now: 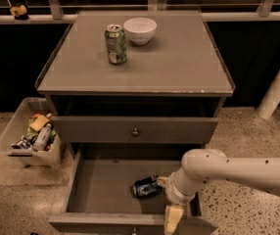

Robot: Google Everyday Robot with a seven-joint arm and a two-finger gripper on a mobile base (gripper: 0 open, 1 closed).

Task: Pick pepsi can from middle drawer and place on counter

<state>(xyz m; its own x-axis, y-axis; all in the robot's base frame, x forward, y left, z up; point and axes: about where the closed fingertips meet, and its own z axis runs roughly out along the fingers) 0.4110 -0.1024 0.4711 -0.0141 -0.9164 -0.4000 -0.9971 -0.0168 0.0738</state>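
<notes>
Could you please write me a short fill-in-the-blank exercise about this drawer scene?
The pepsi can lies on its ____ in the open middle drawer.
On the counter, the green can stands beside a white ____.
The claw hangs at the drawer's front, to the ____ of the pepsi can.
Missing words: side; bowl; right.
</notes>
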